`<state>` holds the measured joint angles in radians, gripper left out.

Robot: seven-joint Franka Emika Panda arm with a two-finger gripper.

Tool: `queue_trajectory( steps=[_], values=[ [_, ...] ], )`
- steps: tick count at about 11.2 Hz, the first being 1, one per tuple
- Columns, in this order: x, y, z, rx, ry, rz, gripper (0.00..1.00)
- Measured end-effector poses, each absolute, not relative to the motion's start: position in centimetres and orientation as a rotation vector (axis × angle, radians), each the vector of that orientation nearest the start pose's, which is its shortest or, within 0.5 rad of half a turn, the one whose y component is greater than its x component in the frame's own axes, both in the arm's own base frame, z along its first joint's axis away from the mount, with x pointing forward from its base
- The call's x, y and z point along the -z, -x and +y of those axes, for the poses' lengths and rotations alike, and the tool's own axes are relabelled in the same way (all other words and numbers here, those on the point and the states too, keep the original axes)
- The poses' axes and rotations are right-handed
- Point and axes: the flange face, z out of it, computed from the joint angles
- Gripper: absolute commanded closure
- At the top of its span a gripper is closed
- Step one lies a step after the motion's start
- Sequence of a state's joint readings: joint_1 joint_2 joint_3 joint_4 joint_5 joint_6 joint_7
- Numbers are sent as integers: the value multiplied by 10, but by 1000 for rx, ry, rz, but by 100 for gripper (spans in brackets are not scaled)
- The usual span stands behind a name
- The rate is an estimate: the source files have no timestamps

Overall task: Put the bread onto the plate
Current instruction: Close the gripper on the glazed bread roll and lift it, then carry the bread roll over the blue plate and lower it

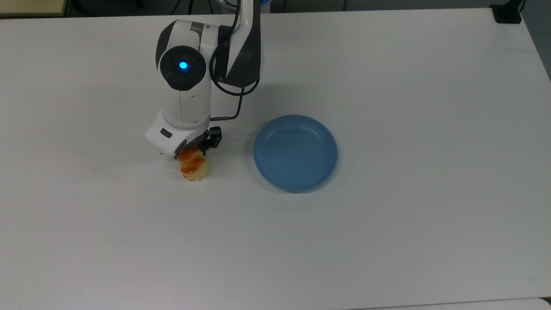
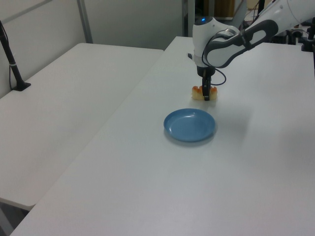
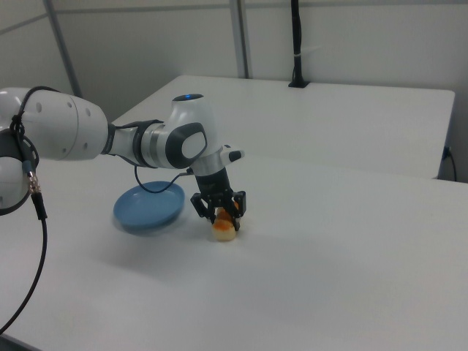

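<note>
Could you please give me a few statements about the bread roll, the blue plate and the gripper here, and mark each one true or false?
1. The round blue plastic plate has nothing on it. True.
2. The pale-yellow, orange-glazed bread roll lies on the plate. False: it rests on the white table, apart from the plate.
3. The black two-finger gripper is lowered over the bread. True.
4. In the top view, the bread is to the plate's right. False: it is to the plate's left.
</note>
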<state>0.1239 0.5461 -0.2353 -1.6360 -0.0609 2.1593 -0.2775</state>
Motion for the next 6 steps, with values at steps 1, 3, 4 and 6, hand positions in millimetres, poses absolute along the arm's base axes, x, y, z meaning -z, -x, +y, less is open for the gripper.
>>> queue_trajectory(
  steps=[1, 3, 4, 6],
  values=[
    [-312, -680, -59, -59, 3286, -383, 78],
    [-337, -682, -53, 7, 3288, -372, 76],
    [-354, -683, -38, 58, 3288, -353, 76],
    [-373, -682, 21, 127, 3279, -343, 75]
  ],
)
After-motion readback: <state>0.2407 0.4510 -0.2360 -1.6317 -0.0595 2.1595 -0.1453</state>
